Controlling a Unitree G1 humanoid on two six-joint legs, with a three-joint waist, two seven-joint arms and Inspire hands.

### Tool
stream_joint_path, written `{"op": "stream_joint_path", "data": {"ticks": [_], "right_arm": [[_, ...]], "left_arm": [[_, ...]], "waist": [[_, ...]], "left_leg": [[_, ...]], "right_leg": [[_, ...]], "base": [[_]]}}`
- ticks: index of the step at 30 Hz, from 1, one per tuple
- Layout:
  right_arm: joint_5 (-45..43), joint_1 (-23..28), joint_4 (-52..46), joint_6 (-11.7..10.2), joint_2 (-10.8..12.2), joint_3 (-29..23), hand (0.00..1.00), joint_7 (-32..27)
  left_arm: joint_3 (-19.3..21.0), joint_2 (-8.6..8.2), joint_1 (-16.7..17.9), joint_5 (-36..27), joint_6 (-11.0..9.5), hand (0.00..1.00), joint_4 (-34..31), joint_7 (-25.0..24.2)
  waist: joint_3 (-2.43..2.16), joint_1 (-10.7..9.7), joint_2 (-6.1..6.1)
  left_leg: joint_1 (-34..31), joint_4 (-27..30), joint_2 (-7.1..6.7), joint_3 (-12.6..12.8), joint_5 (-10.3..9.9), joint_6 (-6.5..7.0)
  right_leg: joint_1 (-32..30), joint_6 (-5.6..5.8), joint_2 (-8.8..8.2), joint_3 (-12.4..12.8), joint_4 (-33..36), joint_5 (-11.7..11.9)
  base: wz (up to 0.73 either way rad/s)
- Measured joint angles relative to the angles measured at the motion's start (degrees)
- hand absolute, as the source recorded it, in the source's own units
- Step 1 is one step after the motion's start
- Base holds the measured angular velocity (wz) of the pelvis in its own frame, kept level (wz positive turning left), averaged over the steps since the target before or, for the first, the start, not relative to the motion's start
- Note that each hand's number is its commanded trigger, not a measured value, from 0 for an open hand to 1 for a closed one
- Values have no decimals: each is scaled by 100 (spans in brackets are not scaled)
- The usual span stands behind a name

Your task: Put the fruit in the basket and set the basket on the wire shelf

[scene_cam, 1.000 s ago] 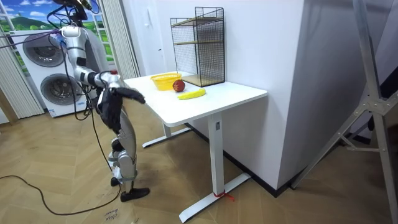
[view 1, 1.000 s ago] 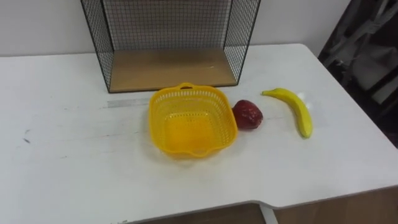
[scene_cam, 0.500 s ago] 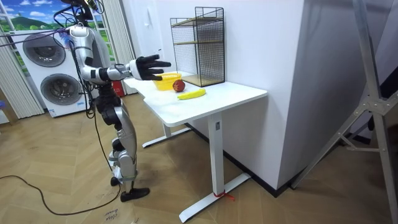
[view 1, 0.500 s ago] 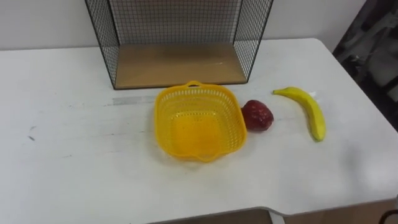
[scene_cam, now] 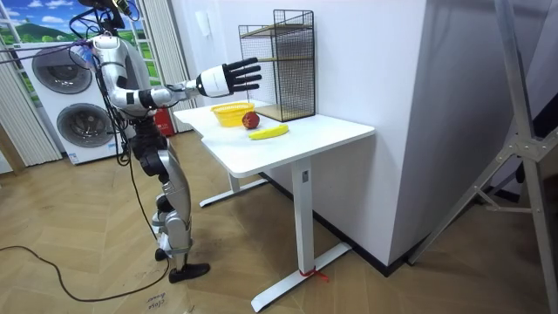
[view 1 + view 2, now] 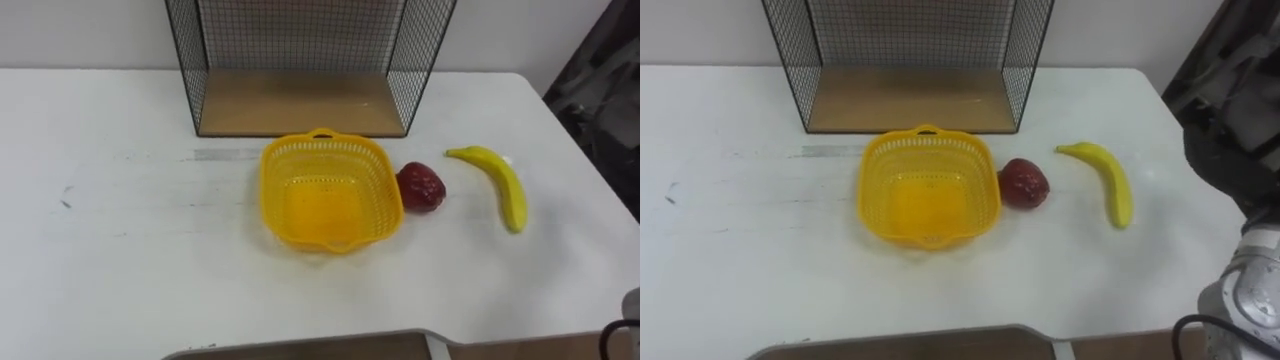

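Observation:
A yellow plastic basket stands empty in the middle of the white table. A dark red fruit lies touching the basket's right side. A banana lies further right, apart from both. Behind the basket stands the black wire shelf with a wooden floor, its open front facing me. In the room view I stand at the table's end on the room view's left. My right hand is stretched forward above the table, fingers straight and spread, holding nothing. It hangs in the air, short of the basket.
The table's near edge runs along the bottom of the eye views, and its right edge lies just past the banana. My right forearm shows at the lower right. Washing machines stand behind me.
My right arm has risen from beside my body to a forward reach over the table, with the hand spread. The eye view has shifted; basket and fruit have not moved.

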Motion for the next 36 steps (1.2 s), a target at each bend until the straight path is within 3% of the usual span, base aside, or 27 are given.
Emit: {"op": "stream_joint_path", "data": {"ticks": [4, 9, 14, 26, 36], "right_arm": [[-315, -1, 15, 1, -27, 259, 0, 420], [-687, -1, 107, 176, -26, 541, 0, 1131], [-698, -1, 115, 201, -29, 539, 0, 1396], [-919, -1, 124, 228, -29, 539, 0, 1665], [-1391, -1, 351, 248, -29, 550, 0, 1873]], "left_arm": [[-71, 20, 12, -6, 2, 0, 4, -2], [-130, 27, 10, -6, 9, 0, 8, -39], [-130, 29, 3, -5, 8, 0, 8, -137], [-131, 37, -8, -2, 6, 0, 9, -278], [-128, 47, -69, 0, 6, 0, 8, -354]], "waist": [[-7, 16, -23], [-8, 21, 98], [-23, 14, 184], [-26, 56, 58], [-25, 143, 51]], "left_leg": [[-4, 2, 1, -9, 0, 0], [-12, 0, -2, -29, 0, 1], [-17, 1, -2, -103, 2, 4], [-10, 11, -2, -135, 3, 5], [-25, 7, -1, -129, 3, 5]], "right_leg": [[39, 10, 2, -17, -82, 53], [47, 19, -12, -70, -102, 83], [57, 13, -15, -121, -103, 79], [130, 14, -17, -173, -186, 85], [107, 13, -17, -173, -185, 86]], "base": [[1], [0], [6], [2], [0]]}}
